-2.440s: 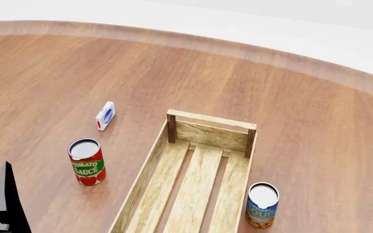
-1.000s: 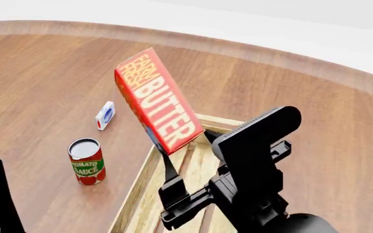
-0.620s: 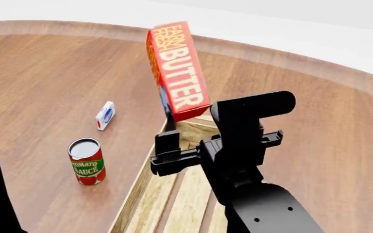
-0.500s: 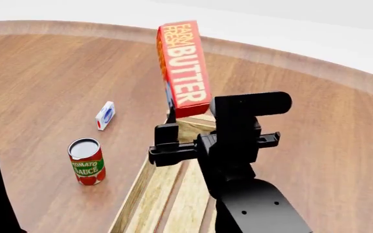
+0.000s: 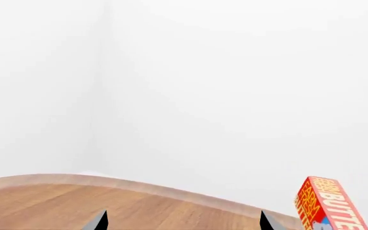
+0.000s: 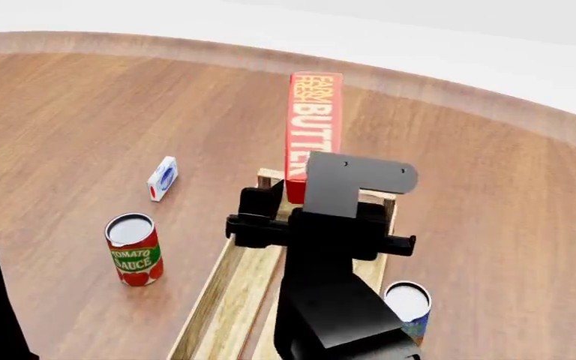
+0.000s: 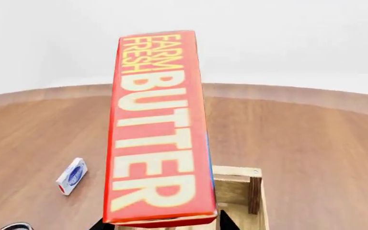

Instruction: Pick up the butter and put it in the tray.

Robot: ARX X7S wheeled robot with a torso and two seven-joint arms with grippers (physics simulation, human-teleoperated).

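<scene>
While the right claw (image 6: 290,196) pinches the butter (image 6: 313,124) by its lower end, the box stands upright above the claw, its lettered face toward the head camera and its top edge level with the worktop's (image 6: 88,112) curved far rim in that view. Directly beneath the claw lies the far end wall of the tray (image 6: 230,274), with the crate's long side running back toward the robot; the arm covers most of its slatted floor. To the claw's left, well apart, stand the tomato sauce can (image 6: 134,250) and, farther out, the small white-blue carton (image 6: 162,178), with bare wood between them and the tray edge. Nearer the robot than the claw, on its right, a blue soup can (image 6: 406,309) sits just beside the tray's right wall. The left claw (image 5: 182,221) shows only two dark fingertips, spread apart and holding nothing, over open worktop.
</scene>
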